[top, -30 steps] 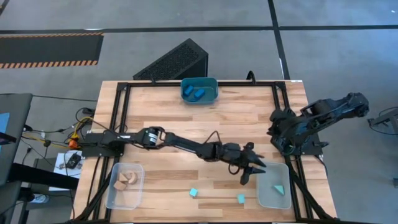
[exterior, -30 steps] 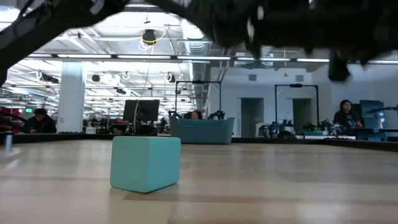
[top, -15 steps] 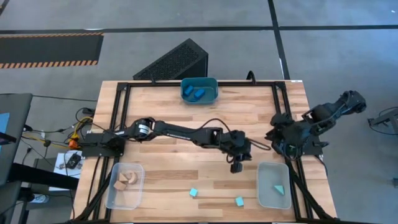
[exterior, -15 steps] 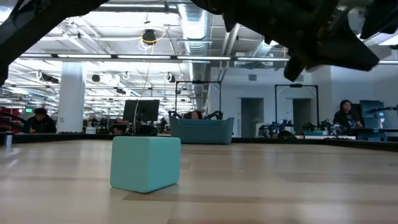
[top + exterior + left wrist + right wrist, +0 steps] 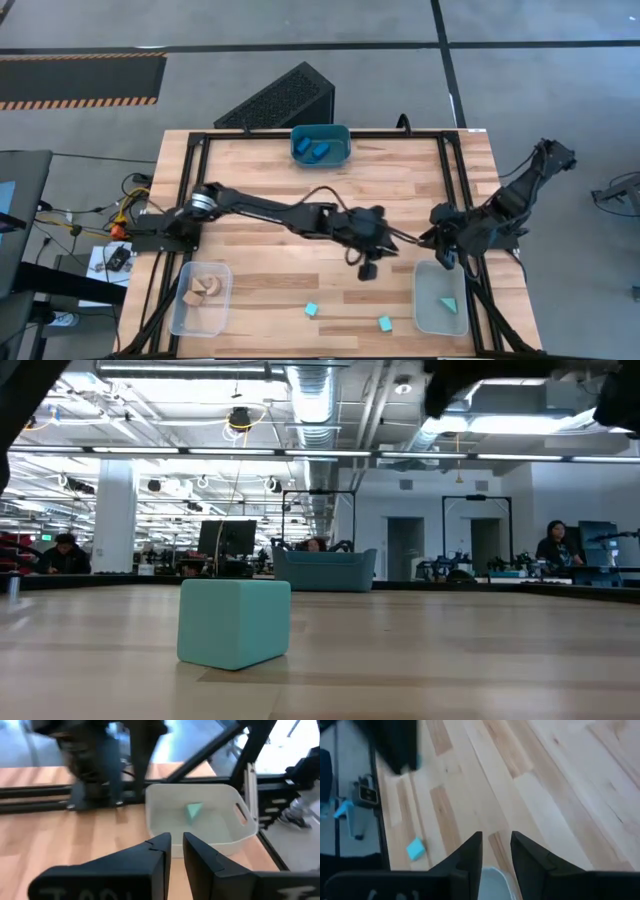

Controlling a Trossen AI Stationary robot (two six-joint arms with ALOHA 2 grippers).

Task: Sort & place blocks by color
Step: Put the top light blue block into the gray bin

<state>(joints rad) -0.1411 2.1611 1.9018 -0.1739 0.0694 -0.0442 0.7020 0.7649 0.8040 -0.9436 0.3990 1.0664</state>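
the left gripper (image 5: 366,270) is drawn back from the clear bin (image 5: 441,318) toward mid-table, nearly shut and empty. the right gripper (image 5: 446,258) hovers at that bin's far edge, partly open, holding nothing. two teal blocks (image 5: 311,311) lie loose; light and rigid, they are best pinched across flat faces.

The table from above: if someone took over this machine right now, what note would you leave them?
Left gripper: mid-table, shut, empty.
Right gripper: by the right clear bin, holding nothing.
Done: two blue blocks in the teal bin; wood blocks in the left clear bin; one teal wedge in the right clear bin.
Left: two teal cubes on the table's near edge.
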